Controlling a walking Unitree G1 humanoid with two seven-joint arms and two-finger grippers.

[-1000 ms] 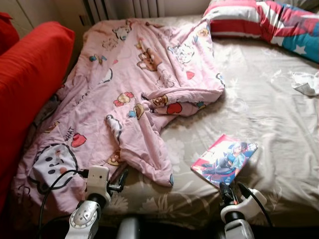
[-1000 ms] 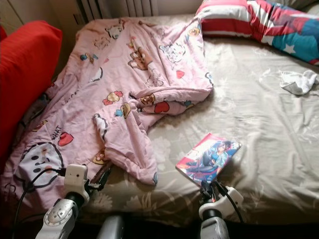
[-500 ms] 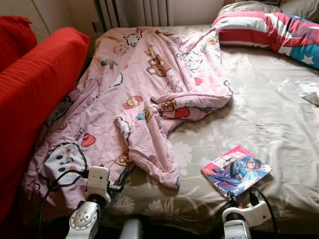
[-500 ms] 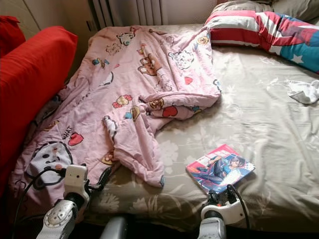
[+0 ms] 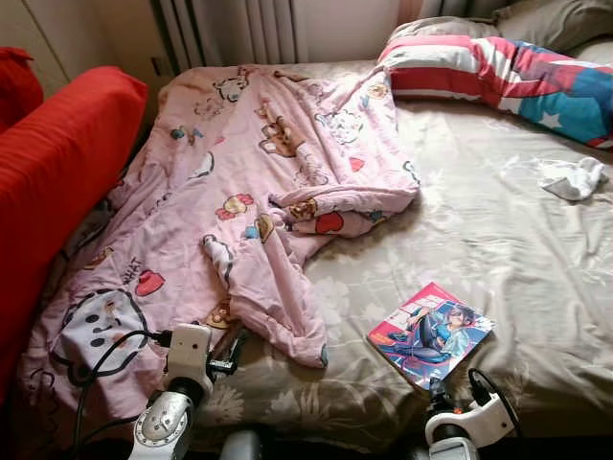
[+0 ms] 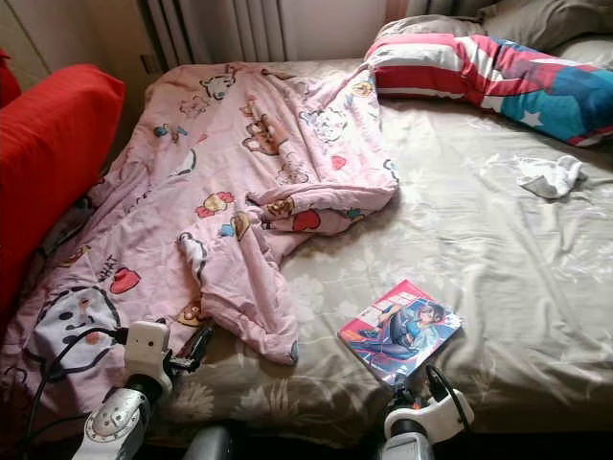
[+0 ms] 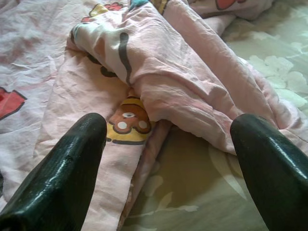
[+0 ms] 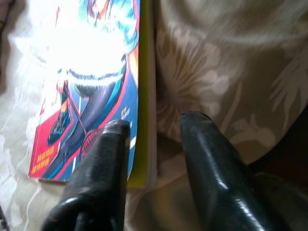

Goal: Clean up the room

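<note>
The right gripper [image 8: 153,139], fingers apart, is set astride the glossy comic book's [image 5: 431,333] near edge, likely for pickup. The left gripper [image 7: 168,144] is held wide apart over the rumpled pink cartoon-print blanket [image 5: 249,192].

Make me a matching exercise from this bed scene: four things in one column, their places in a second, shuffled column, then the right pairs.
Things
1. pink cartoon-print blanket
2. glossy comic book with a colourful cover
3. crumpled white cloth
4. red, white and blue striped pillow

Places
A. at the head of the bed, far right
B. spread over the left half of the bed
C. near the front edge, just ahead of the right gripper
D. alone on the beige floral sheet, right side, below the pillow

Pairs: 1-B, 2-C, 3-D, 4-A
</note>
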